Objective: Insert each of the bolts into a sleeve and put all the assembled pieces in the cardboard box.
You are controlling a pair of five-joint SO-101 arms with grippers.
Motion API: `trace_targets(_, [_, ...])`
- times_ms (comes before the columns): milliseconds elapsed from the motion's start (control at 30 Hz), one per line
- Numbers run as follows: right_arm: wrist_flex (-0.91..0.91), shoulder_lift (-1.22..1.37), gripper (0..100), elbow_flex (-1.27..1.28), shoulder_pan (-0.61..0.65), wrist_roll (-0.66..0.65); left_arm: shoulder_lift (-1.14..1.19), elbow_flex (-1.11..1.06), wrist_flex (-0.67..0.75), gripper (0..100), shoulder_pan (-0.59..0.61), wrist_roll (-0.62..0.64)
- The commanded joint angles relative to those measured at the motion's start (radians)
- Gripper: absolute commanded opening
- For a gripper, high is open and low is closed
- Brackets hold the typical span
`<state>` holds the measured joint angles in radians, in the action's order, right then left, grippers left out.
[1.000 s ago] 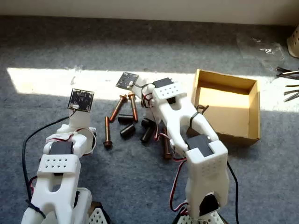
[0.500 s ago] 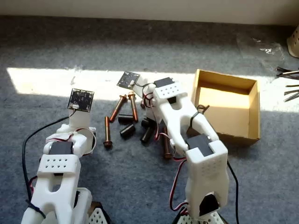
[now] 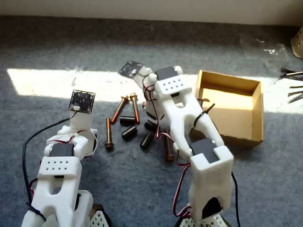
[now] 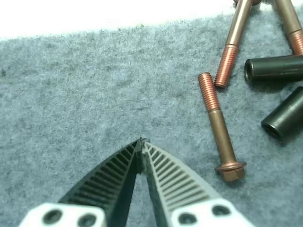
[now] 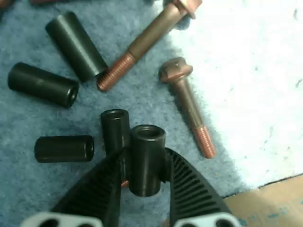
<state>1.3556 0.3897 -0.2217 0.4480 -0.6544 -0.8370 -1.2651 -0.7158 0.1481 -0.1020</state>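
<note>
My right gripper (image 5: 146, 156) is shut on a black sleeve (image 5: 147, 161), held upright with its open bore showing, above the pile. Under it lie several loose sleeves (image 5: 75, 45) and two copper bolts (image 5: 187, 106). From above, the right arm (image 3: 177, 111) covers part of the pile; bolts (image 3: 119, 109) and sleeves (image 3: 129, 132) lie on the carpet between the arms. The cardboard box (image 3: 229, 80) stands open and empty to the right. My left gripper (image 4: 142, 143) is shut on nothing, low over bare carpet, with a bolt (image 4: 220, 125) and two sleeves (image 4: 286, 116) close by.
Grey carpet carries a bright sunlit band across the back. Metal tools (image 3: 291, 85) and a clear plastic wrapper (image 3: 262, 47) lie at the far right behind the box. One bolt (image 3: 168, 146) lies close beside the right arm's forearm.
The right arm's wrist has risen and shifted back toward the sunlit band. The left arm has stayed still.
</note>
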Motion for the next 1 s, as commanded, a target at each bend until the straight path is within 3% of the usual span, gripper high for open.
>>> trace_targets(0, [0.044,-0.143,0.5,-0.062,0.012,0.077,0.007,0.005,0.015,0,0.010,-0.003])
trace_targets(300, [0.051,-0.506,0.5,0.001,0.015,0.210,0.007,0.007,0.014,0,0.010,0.000])
trace_targets(533, [0.045,-0.723,0.5,0.209,0.010,0.256,0.008,0.053,0.000,0,0.008,0.002])
trace_targets(700, [-0.077,-0.881,0.5,0.415,0.008,0.365,0.010,0.139,-0.135,0,-0.068,-0.003])
trace_targets(967, [-0.219,-1.228,0.5,0.750,0.008,0.399,0.010,0.305,-0.322,0,-0.120,-0.072])
